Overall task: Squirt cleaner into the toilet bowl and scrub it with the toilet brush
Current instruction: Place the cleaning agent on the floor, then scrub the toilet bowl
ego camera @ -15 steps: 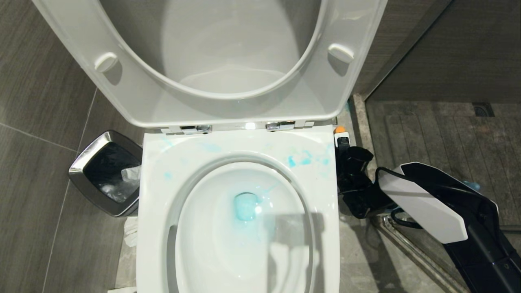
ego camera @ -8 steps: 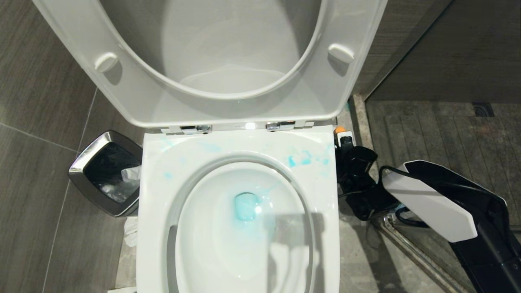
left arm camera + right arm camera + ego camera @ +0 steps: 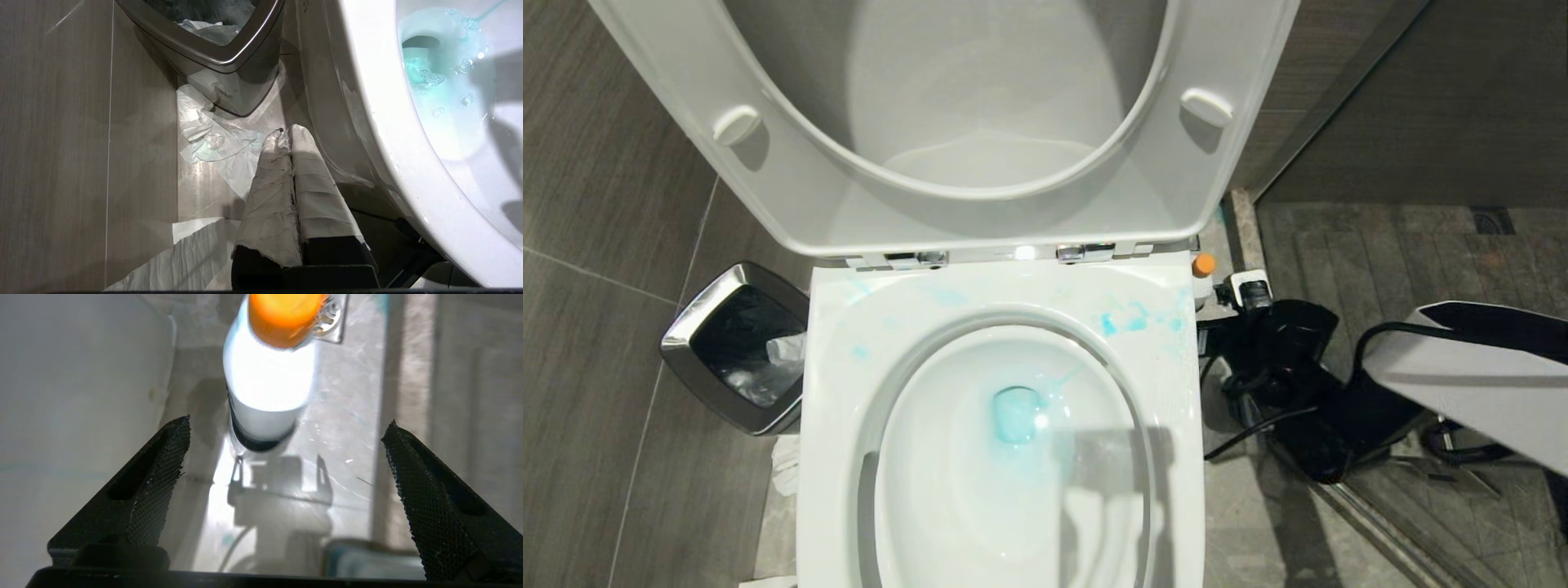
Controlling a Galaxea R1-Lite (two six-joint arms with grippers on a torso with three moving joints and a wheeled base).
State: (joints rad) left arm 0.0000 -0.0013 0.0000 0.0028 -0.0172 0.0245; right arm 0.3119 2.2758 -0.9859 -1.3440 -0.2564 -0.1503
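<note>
The toilet bowl, streaked blue inside, lies left of the right gripper. Its jaws are spread wide and empty; the cleaner stands on the floor just beyond the fingertips. The left gripper hangs pressed together beside the bowl.

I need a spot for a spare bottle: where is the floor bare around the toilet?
Bare floor: the grey tiles left of the steel bin. Crowded: the gap between bin and toilet bowl holds crumpled paper; right of the bowl stand the cleaner and the right gripper, fingers open.
</note>
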